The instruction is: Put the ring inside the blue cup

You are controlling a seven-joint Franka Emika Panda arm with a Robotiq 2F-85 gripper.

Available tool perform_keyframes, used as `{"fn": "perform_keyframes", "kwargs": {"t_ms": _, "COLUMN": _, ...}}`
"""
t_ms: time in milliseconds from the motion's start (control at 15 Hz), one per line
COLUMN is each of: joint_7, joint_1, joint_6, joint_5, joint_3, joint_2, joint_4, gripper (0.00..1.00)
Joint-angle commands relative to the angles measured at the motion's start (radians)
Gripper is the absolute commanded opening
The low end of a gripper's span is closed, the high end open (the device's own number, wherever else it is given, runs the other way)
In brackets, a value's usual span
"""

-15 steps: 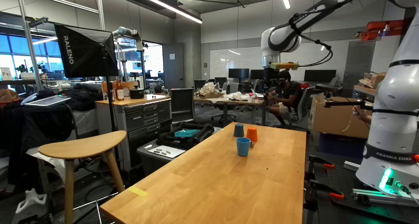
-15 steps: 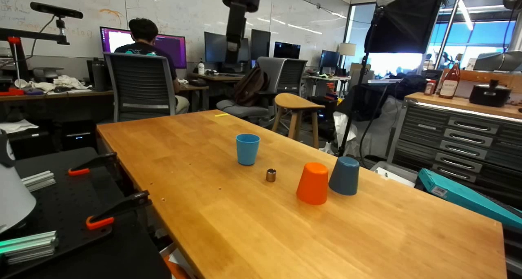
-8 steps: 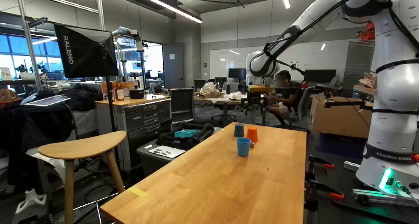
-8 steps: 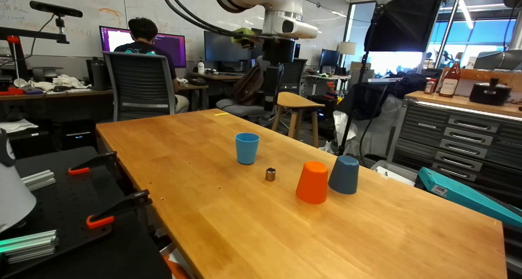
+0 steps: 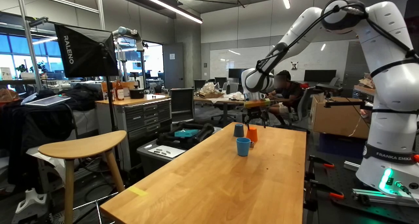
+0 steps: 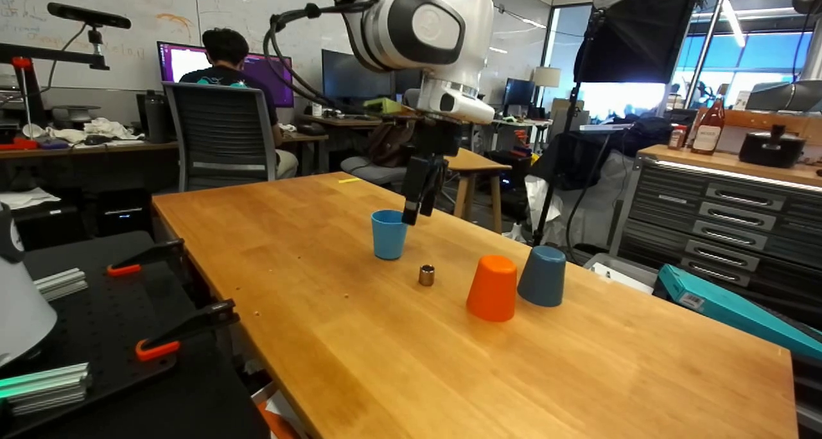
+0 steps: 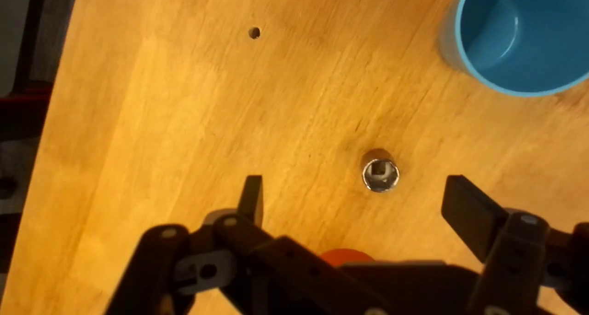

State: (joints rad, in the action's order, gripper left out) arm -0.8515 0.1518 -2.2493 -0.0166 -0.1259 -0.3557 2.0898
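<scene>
Wrist view: my pincer (image 7: pixel 354 186) stands wide and holds nothing, above the table (image 7: pixel 161 121), where the metal ring (image 7: pixel 380 171) stands upright, off-centre toward three o'clock. The blue cup (image 7: pixel 520 43) sits apart from it, near half past one, mouth up. The step in hand, I judge, is lining up the grasp; next I should centre, descend and close.

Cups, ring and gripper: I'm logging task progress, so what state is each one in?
Bright-blue cup: upright, mouth up; what shows of its inside is empty.
Metal ring: standing on end on the table, open end up.
Orange cup: upside down.
Dark-blue cup: upside down.
Gripper: open, holding nothing, above the table.
</scene>
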Motion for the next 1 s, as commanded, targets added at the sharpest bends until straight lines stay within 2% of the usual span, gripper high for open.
{"fn": "perform_keyframes", "kwargs": {"t_ms": 0, "joint_7": -0.059, "joint_1": -0.018, "joint_6": 0.005, "joint_5": 0.070, "joint_3": -0.037, "joint_2": -0.183, "joint_4": -0.145, "gripper": 1.00}}
{"fn": "perform_keyframes", "kwargs": {"t_ms": 267, "joint_7": -0.064, "joint_1": -0.011, "joint_6": -0.051, "joint_5": 0.146, "joint_3": -0.035, "joint_2": -0.283, "joint_4": -0.204, "gripper": 1.00}}
{"fn": "perform_keyframes", "kwargs": {"t_ms": 533, "joint_7": -0.059, "joint_1": -0.017, "joint_6": -0.080, "joint_5": 0.184, "joint_3": -0.038, "joint_2": -0.329, "joint_4": -0.225, "gripper": 1.00}}
{"fn": "perform_keyframes", "kwargs": {"t_ms": 600, "joint_7": -0.055, "joint_1": -0.017, "joint_6": -0.096, "joint_5": 0.188, "joint_3": -0.039, "joint_2": -0.335, "joint_4": -0.225, "gripper": 0.75}}
{"fn": "perform_keyframes", "kwargs": {"t_ms": 733, "joint_7": -0.051, "joint_1": -0.012, "joint_6": -0.100, "joint_5": 0.201, "joint_3": -0.037, "joint_2": -0.345, "joint_4": -0.230, "gripper": 0.66}}
{"fn": "perform_keyframes", "kwargs": {"t_ms": 933, "joint_7": -0.042, "joint_1": -0.006, "joint_6": -0.103, "joint_5": 0.221, "joint_3": -0.034, "joint_2": -0.344, "joint_4": -0.229, "gripper": 0.42}}
